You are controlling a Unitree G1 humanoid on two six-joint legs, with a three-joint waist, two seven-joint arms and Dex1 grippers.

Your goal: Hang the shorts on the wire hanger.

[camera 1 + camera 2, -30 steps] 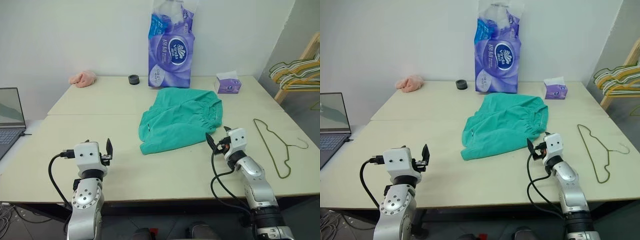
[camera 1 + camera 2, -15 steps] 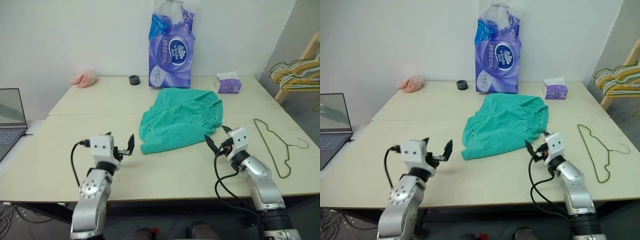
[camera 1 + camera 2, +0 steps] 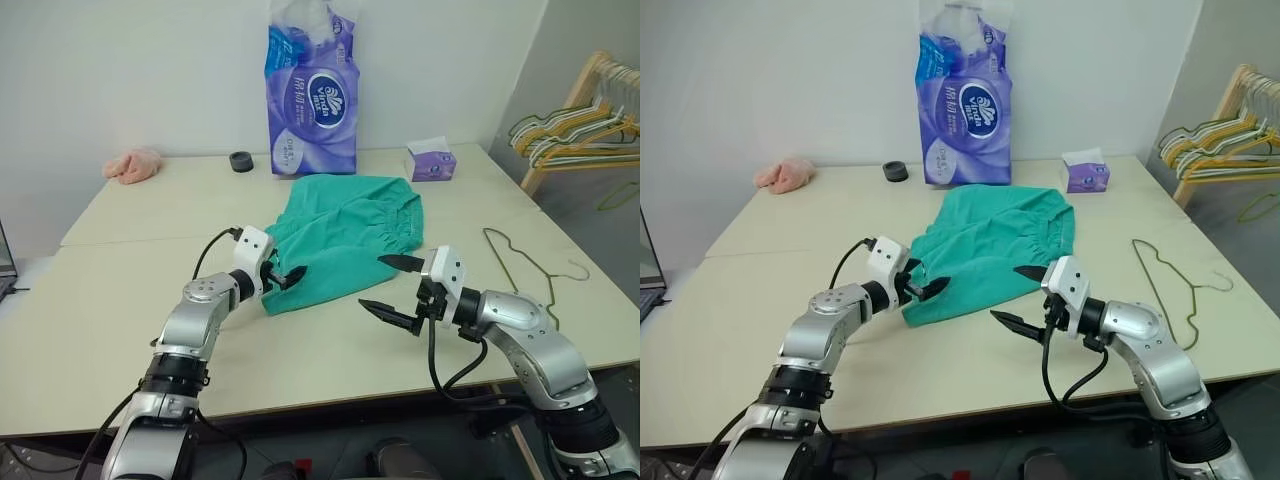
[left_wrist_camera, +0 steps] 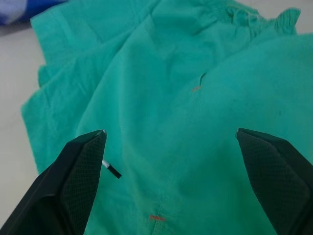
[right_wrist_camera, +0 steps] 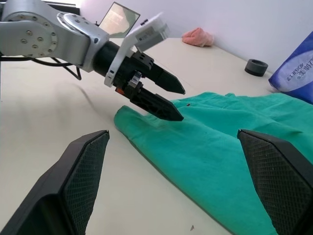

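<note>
Left eye view: shorts (image 3: 345,235) flat on table (image 3: 120,300); left gripper (image 3: 290,276) spread open over near hem, right gripper (image 3: 393,288) open wide beside them; wire hanger (image 3: 520,270) apart.

A pale beige desk (image 3: 120,290), made of two tops joined at a seam, is set against a plain white wall (image 3: 130,70). At the right, a wooden rack (image 3: 580,100) is stood on grey floor (image 3: 590,215).
</note>
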